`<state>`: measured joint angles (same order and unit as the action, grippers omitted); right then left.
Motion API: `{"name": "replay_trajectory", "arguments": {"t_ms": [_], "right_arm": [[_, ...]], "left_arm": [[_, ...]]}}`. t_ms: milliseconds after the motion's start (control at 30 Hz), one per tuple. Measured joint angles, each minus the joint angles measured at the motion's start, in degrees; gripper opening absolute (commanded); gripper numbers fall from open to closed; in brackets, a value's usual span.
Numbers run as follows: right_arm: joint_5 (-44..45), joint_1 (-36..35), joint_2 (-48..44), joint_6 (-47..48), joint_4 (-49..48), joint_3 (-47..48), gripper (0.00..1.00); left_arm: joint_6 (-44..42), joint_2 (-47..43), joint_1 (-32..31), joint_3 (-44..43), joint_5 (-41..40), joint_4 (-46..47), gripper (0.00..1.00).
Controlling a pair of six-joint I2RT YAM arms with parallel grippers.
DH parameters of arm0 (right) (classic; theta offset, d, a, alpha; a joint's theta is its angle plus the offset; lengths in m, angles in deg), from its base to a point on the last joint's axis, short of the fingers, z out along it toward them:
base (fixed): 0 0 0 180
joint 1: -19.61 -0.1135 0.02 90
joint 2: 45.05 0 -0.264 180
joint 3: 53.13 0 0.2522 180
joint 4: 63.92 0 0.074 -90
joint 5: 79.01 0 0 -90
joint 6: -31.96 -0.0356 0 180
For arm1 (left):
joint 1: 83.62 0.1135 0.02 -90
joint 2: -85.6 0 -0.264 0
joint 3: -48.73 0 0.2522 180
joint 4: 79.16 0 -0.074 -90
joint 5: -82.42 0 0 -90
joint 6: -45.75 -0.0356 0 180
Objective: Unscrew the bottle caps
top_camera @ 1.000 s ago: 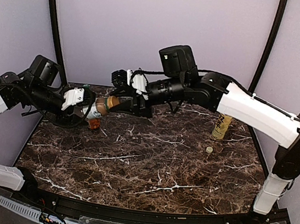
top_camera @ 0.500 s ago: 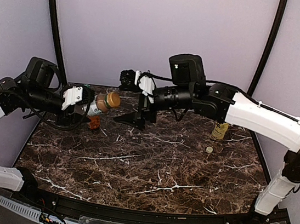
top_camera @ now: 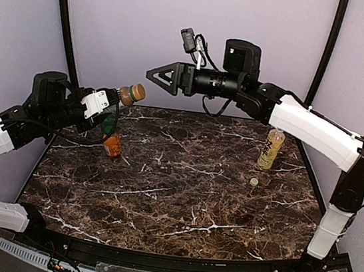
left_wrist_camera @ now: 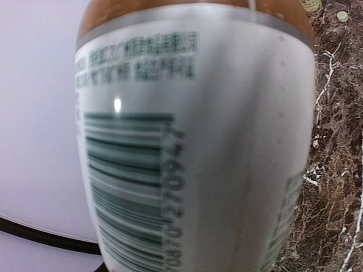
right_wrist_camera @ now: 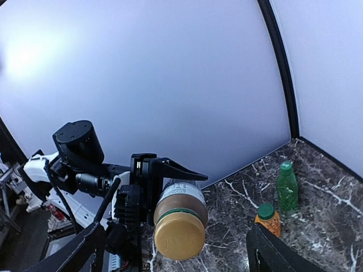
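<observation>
- Right claw point(top_camera: 155, 76): spread wide and holding nothing. It is raised well above the surface point(top_camera: 194, 198) and aimed at the bottle the left arm carries. Its wrist view cuts off its fingers at the bottom corners.
- Left claw point(top_camera: 111, 100): clamped round the short brown bottle point(top_camera: 125, 95), which is held tilted in the air. The golden-brown cap point(top_camera: 136, 92) is on, facing the right claw but well apart from it.
- Left wrist view: filled by the bottle's white label point(left_wrist_camera: 198, 141) and barcode, blurred. I can't see the fingers there.
- Orange juice bottle point(top_camera: 111, 145): upright below the left claw.
- Slim green bottle point(right_wrist_camera: 287, 187): just behind the orange one. From above I can barely make it out behind the cables.
- Tea bottle point(top_camera: 271, 150): upright at far right, with the cream-white cap point(top_camera: 254, 182) lying on the surface near it.
</observation>
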<state>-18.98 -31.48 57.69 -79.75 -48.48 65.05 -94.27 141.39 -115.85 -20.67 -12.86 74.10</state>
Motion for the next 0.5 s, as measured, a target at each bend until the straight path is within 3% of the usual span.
{"name": "replay_trajectory", "arguments": {"t_ms": [300,500], "right_arm": [[-1.68,-0.48,9.51,-11.63,-1.05,6.91,0.78],[-2.8,-1.44,10.51,-14.53,-2.14,7.91,0.65]], "left_arm": [[-6.32,0.0,-1.03,2.21,-7.39,7.85,0.13],[-7.67,0.0,-1.07,2.8,-8.5,9.2,0.14]]}}
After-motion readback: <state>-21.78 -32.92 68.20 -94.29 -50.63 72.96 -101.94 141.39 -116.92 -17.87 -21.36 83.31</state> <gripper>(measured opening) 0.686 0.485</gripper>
